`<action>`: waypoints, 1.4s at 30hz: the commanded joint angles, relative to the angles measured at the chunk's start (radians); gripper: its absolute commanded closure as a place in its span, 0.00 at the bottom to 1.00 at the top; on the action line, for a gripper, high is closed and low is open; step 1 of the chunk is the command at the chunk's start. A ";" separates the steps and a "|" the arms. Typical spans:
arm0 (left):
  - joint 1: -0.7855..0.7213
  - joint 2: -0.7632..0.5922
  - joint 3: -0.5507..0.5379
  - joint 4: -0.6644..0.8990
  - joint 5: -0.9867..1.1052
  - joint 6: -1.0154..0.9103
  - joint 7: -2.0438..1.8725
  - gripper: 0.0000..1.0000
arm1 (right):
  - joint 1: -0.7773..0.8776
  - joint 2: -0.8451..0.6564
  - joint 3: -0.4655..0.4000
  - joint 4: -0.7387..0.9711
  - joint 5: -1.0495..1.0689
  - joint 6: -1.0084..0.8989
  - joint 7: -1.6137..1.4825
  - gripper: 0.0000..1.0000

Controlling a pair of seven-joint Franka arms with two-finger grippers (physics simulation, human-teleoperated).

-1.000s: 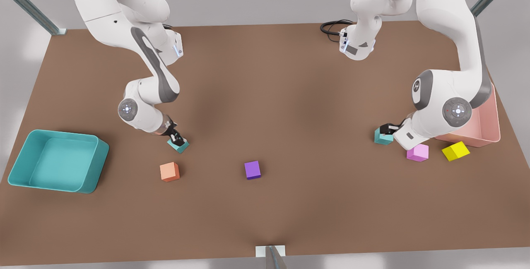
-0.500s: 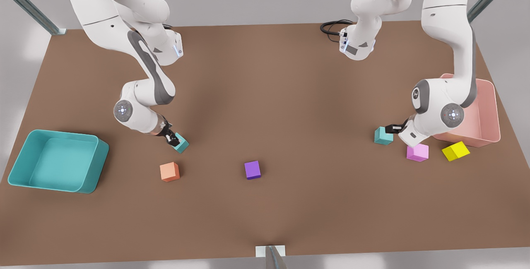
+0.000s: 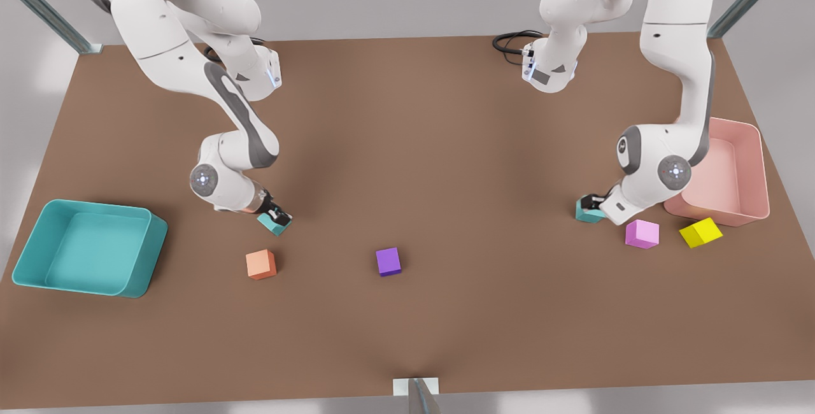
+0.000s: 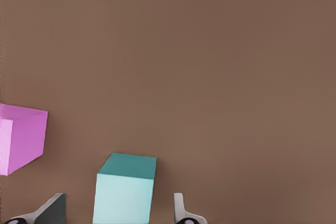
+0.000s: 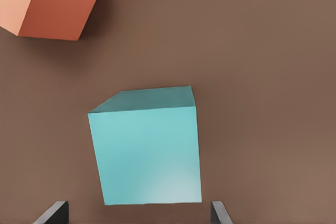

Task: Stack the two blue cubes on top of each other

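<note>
Teal cubes sit well apart in the front view, one (image 3: 276, 225) under the right gripper (image 3: 277, 214), the other (image 3: 587, 211) under the left gripper (image 3: 593, 200). Both wrist views show spread fingers (image 4: 180, 209) (image 5: 219, 212) flanking a cube, unclamped. Grasping comes next: close, lift, carry across.

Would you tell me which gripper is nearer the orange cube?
The right gripper: it sits over a teal cube just behind the orange cube. The left gripper is far across the table, near the pink cube.

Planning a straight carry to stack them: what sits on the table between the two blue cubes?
In the front view the stretch between the cube under the right gripper and the cube under the left gripper is bare table; the purple cube lies nearer the camera.
</note>
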State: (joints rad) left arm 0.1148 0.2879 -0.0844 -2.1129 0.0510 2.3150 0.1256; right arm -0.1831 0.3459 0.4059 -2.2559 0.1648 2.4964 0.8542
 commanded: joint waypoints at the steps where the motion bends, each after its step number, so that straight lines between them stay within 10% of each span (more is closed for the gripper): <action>1: 0.017 0.017 -0.002 0.011 0.055 0.050 0.042 0.00 | 0.002 0.005 -0.002 0.001 -0.001 0.024 -0.159 0.00; 31: 0.069 0.034 -0.026 -0.127 0.000 0.176 0.058 0.00 | 0.110 0.077 -0.122 0.018 -0.008 0.078 -0.221 0.01; 42: 0.082 0.036 -0.026 -0.124 0.001 0.172 0.062 0.00 | 0.108 -0.045 -0.121 0.030 -0.008 -0.112 -0.264 0.77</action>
State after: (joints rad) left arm 0.1964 0.3246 -0.1104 -2.2366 0.0498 2.4825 0.1847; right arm -0.0752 0.3146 0.2846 -2.2271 0.1861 2.5062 0.6066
